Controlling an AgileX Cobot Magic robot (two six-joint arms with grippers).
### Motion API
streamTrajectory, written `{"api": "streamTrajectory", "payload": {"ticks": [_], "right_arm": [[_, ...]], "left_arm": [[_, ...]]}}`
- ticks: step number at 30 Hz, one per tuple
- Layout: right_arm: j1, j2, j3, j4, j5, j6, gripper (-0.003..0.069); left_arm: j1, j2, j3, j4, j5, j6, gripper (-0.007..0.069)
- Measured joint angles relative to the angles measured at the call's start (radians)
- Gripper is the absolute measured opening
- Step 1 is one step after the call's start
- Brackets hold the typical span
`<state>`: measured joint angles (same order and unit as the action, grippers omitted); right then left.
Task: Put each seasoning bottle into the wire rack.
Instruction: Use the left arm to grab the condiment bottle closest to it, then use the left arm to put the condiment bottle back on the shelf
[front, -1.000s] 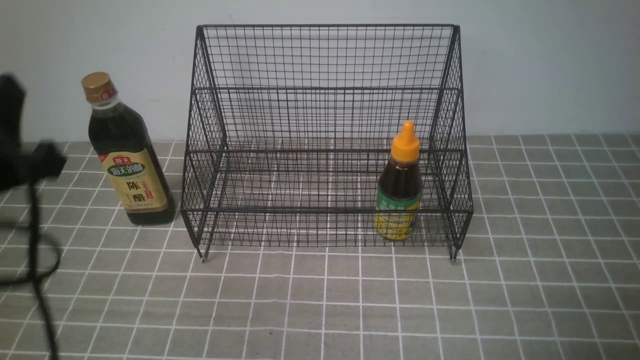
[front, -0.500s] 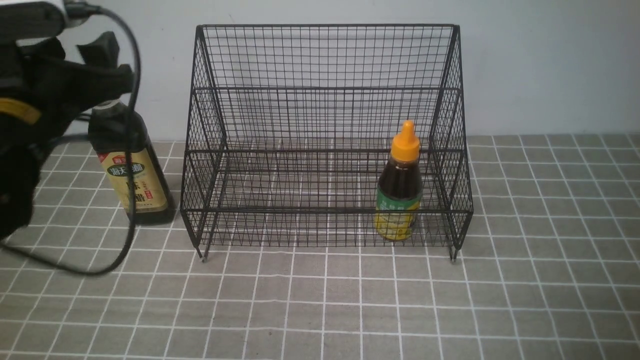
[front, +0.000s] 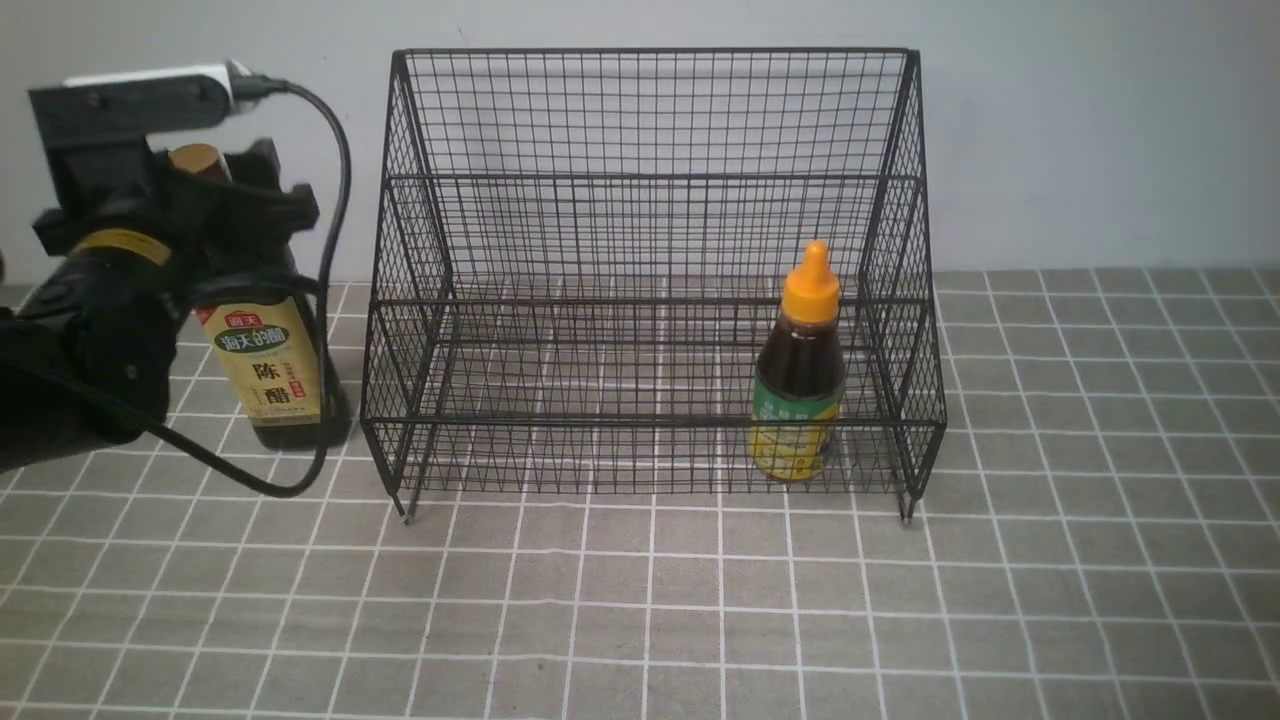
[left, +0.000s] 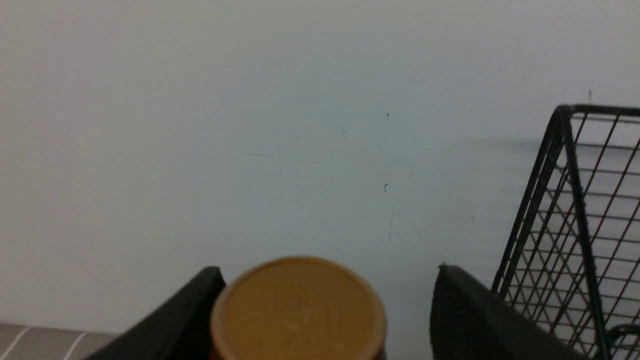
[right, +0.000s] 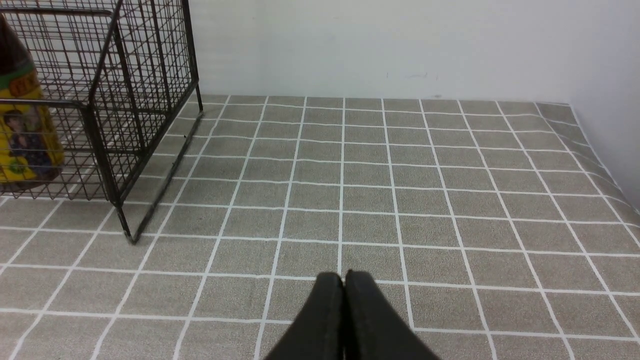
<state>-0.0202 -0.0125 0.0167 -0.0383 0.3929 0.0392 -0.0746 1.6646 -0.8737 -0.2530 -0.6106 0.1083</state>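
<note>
The tall seasoning bottle (front: 268, 368), dark with a tan label and a gold cap (left: 298, 310), stands on the tablecloth just left of the wire rack (front: 650, 270). My left gripper (front: 225, 200) is open at the bottle's top. In the left wrist view its fingers (left: 470, 320) flank the cap, with a gap on the rack side. The short seasoning bottle (front: 800, 385), orange-capped, stands inside the rack's lower tier at the right end. My right gripper (right: 343, 274) is shut and empty, low over the cloth to the right of the rack (right: 115, 100).
A grey checked cloth (front: 640, 600) covers the table, and a pale wall (front: 1100, 130) rises right behind the rack. The left arm's black cable (front: 330, 300) hangs between the tall bottle and the rack's left side. The table's right edge (right: 600, 165) runs along a side wall.
My left arm has swung in from the left edge up to the tall bottle's top, and its jaws have opened. The bottles, the rack and the right gripper have not moved.
</note>
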Motion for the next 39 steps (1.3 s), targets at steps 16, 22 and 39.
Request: {"api": "streamTrajectory", "payload": {"ticks": [16, 22, 39], "right_arm": [[0.000, 0.000, 0.000, 0.000, 0.000, 0.000, -0.0012], [0.000, 0.000, 0.000, 0.000, 0.000, 0.000, -0.0012], [0.000, 0.000, 0.000, 0.000, 0.000, 0.000, -0.0012]], "left_arm": [[0.000, -0.181, -0.001, 0.100, 0.126, 0.165, 0.0304], [0.000, -0.339, -0.115, 0.043, 0.219, 0.139, 0.0304], [-0.247, -0.256, -0.345, -0.012, 0.310, 0.027, 0.0304]]}}
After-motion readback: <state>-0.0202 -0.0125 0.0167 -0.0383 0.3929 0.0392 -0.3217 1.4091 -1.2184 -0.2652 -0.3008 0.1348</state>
